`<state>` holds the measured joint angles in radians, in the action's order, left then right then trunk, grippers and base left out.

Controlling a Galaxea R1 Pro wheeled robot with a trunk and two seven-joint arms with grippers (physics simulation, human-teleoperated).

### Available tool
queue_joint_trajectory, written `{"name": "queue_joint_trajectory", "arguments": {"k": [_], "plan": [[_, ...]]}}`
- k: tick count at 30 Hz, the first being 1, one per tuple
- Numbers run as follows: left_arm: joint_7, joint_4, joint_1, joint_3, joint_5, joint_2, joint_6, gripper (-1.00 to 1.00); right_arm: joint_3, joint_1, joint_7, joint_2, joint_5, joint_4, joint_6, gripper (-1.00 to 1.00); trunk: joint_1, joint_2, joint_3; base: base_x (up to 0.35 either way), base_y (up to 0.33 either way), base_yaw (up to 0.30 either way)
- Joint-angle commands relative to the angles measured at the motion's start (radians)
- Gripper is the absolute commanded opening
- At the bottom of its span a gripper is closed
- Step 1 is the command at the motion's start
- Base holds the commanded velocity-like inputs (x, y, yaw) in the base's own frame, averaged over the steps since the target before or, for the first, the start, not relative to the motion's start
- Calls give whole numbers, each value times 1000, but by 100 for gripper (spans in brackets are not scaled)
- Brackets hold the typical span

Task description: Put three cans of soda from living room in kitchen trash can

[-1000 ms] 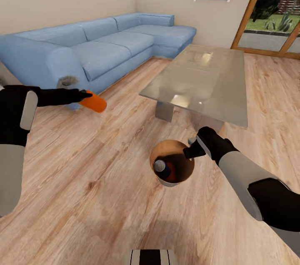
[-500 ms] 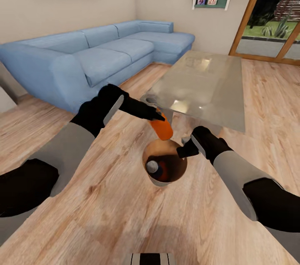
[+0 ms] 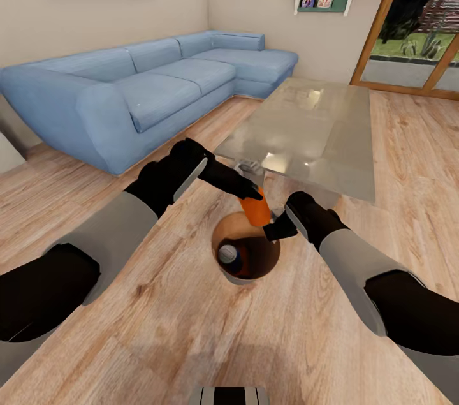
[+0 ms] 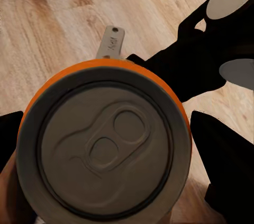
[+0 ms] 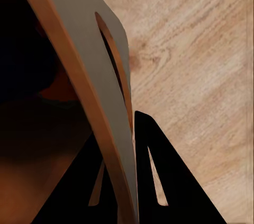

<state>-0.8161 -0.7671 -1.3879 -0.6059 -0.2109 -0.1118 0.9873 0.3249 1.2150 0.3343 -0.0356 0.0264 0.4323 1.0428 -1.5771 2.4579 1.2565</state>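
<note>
Our left gripper (image 3: 250, 193) pinches an orange can (image 3: 257, 210) above the trash can (image 3: 224, 274); our right gripper (image 3: 275, 230) clamps the rim between its fingers. Released off-centre, the can could strike the rim and bounce out.

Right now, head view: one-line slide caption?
Left gripper holds an orange can over the bin while the right gripper grips its rim.
</note>
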Motion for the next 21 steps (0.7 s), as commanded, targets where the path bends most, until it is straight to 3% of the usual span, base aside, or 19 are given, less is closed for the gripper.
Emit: {"name": "queue_joint_trajectory", "arguments": {"k": [1, 7, 8, 11, 21], "plan": [[1, 0, 0, -3, 0, 0, -2, -100, -5, 1, 8, 0, 37, 0, 4, -100, 0, 0, 0, 0, 0, 0], [-1, -8, 2, -22, -1, 2, -5, -100, -7, 3, 8, 0, 37, -2, 4, -100, 0, 0, 0, 0, 0, 0], [-2, -11, 2, -60, -1, 3, -5, -100, -8, 3, 8, 0, 37, -2, 4, -100, 0, 0, 0, 0, 0, 0], [-3, -14, 3, -87, -1, 4, -3, -100, -9, 3, 8, 0, 37, -3, 4, -100, 0, 0, 0, 0, 0, 0], [-7, -22, 3, -127, 0, 12, -1, -100, -10, 3, 8, 3, 37, -3, 4, -100, 0, 0, 0, 0, 0, 0]]}}
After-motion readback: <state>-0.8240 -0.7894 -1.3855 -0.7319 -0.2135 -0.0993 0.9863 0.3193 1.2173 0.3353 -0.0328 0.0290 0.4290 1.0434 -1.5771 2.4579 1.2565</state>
